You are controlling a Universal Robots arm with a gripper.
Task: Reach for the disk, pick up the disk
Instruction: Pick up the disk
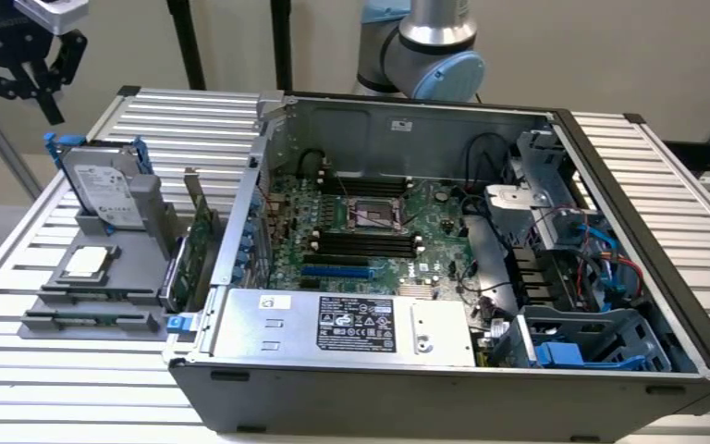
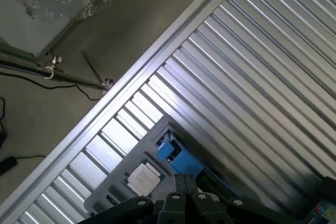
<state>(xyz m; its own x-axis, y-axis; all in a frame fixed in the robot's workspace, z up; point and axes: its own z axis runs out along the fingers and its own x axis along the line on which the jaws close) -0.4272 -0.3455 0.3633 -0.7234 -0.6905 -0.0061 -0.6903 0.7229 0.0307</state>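
Disk (image 1: 100,182): silver-grey, with a white label and a blue carrier. It stands on edge, tilted back, in a grey holder (image 1: 84,326) beside the bench (image 1: 10,388) edge on the exterior view's left, toward the far corner of that side. I see its label side turned toward the exterior camera and a raised grey block of the holder just beside it.

Chip (image 1: 88,262): small, square and silver. It lies flat on the same holder, nearer the bench's front edge and apart from the disk.

Gripper (image 1: 34,83): from my station it hangs in the air above and beyond the bench's far corner on the exterior view's left. It is well apart from the disk and touches nothing. In the wrist view its dark fingers (image 2: 178,184) meet side by side with nothing between them, so I read the gripper as closed and empty. That view looks down on the blue carrier and the chip, with the ribbed bench surface running past them.

Computer case (image 1: 454,393): open on top, it takes up the bench from the middle to the exterior view's right, just beside the holder. Inside I make out a green circuit board (image 1: 368,222) and, along the case's front wall, a silver box with a black label (image 1: 355,324).

Robot arm (image 1: 423,46): a grey and blue joint rises behind the bench's far edge.
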